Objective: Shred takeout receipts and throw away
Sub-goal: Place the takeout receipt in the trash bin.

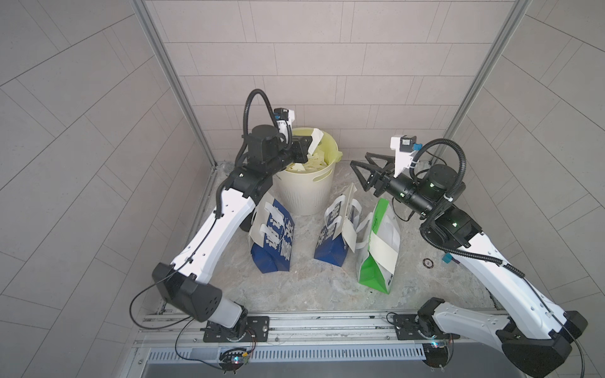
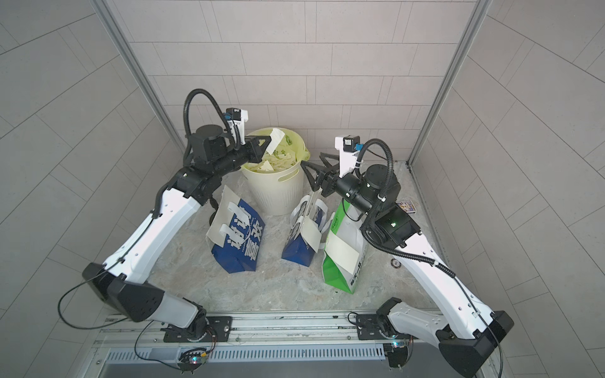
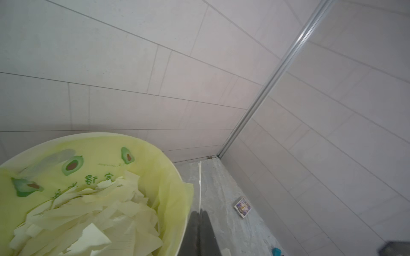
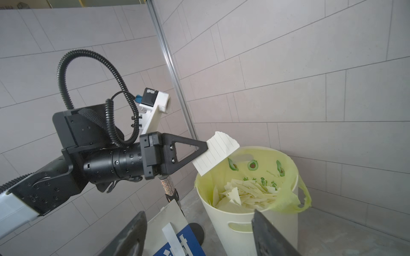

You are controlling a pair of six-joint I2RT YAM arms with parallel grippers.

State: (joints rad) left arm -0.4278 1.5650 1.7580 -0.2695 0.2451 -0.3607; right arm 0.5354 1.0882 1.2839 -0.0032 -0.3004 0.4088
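Status, top views: left gripper [image 1: 310, 143] is clamping shut on a receipt piece [image 1: 316, 138], thin white paper with a ragged torn edge. It is holding the piece above the mouth of the bin [image 1: 304, 193], toward the near rim. Bin is a tapered cream plastic tub with a ribbed lower wall and a slot handle. A yellow-green film liner [image 1: 331, 147] is draping over its rim, and pale torn shreds [image 1: 314, 166] are lying heaped inside. Right gripper [image 1: 359, 158] is hanging just right of the bin, black triangular fingers spread wide, gripping nothing. Three stiff paper bags are standing on the marbled floor [image 1: 294, 288] near-side of the bin: left blue bag [image 1: 271, 243], middle blue bag [image 1: 330, 252], green bag [image 1: 373, 275]. A flat white rectangular slip is sitting on each of two: middle-bag receipt [image 2: 311, 234] and green-bag receipt [image 2: 340, 250]. Right arm is overlapping the green bag's far end.

Left wrist: fingers [image 3: 207, 235] are pressing together, with the paper's thin edge rising between them. Liner is showing avocado prints. A small printed card [image 3: 243, 207] is lying on the floor near the right wall.

Right wrist: receipt piece [image 4: 216, 153], faintly lined, is sticking out of the left fingertips above the rim, clear of the shreds. Own fingers [image 4: 131, 235] are framing the view, well apart, empty.
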